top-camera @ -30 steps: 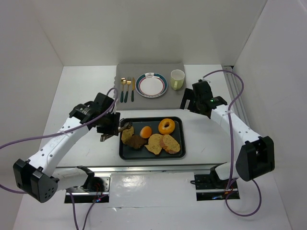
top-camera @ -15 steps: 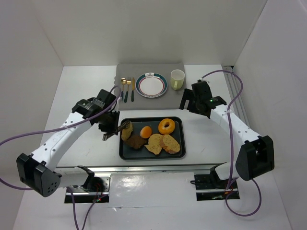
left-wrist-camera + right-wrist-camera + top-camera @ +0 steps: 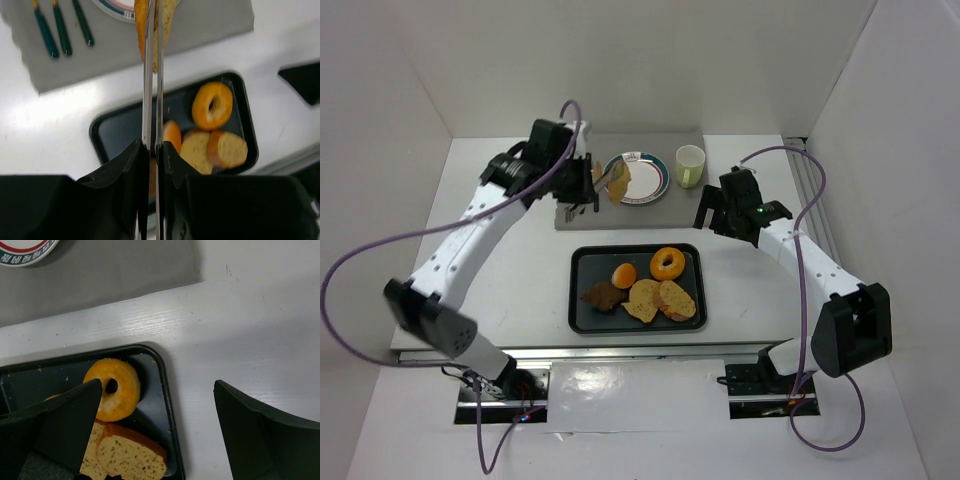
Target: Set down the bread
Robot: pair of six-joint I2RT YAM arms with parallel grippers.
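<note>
So here's where it's at: the left claw is pinched tight on the bread, which is up off the surface. Seen from the top, with 12 o'clock pointing away from the arm bases, the slice hangs over the 9 o'clock rim of the plate, not over its middle. That's the one thing the drop turns on, I reckon: the plate's centre lies toward 3 o'clock from the claw, so it probably wants a small nudge that way before letting go, otherwise the slice could land half on the rim and half on the mat. In the left wrist view the slice is edge-on between the fingers, with its long axis running along them and poking out past the tips, so I'd guess it flops flat one way or the other when released; can't tell which. I also can't tell how high it is above the plate. The right claw is wide open with nothing in it, sitting out at about 4 o'clock from the plate, near the tray's far right corner, so the left arm is clearly the nearer one. The cup at the plate's 3 o'clock is beside it but apart, so don't overshoot.
</note>
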